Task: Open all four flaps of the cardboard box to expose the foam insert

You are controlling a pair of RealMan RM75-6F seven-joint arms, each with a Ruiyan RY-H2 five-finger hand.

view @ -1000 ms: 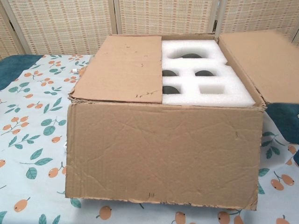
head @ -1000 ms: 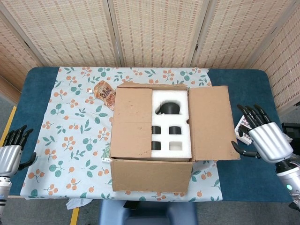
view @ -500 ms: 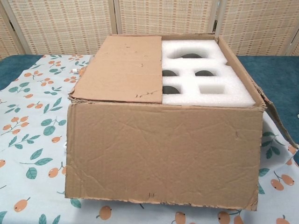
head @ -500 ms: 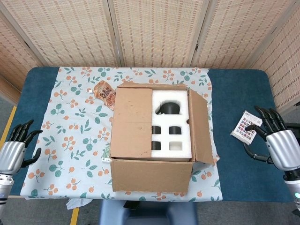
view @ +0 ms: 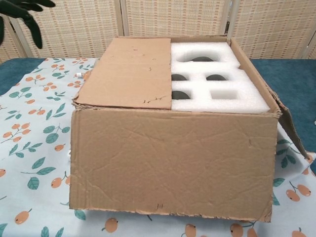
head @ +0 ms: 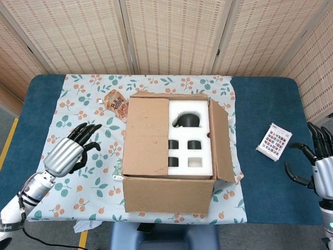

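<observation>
Our left hand (head: 66, 154) hovers empty, fingers partly curled, beside the cardboard box (head: 169, 156) mid-table. Its left flap (head: 145, 136) hides half the foam insert (head: 190, 140). Our right hand (head: 323, 166), fingers apart, is partly cut off.

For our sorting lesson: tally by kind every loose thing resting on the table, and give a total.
Brown cardboard box: 1
White foam insert inside it: 1
Orange snack packet: 1
White card with coloured squares: 1
Small green-and-white packet: 1
Total: 5

Head view overhead; chest view low, close (both show cardboard box (head: 169, 153)).
</observation>
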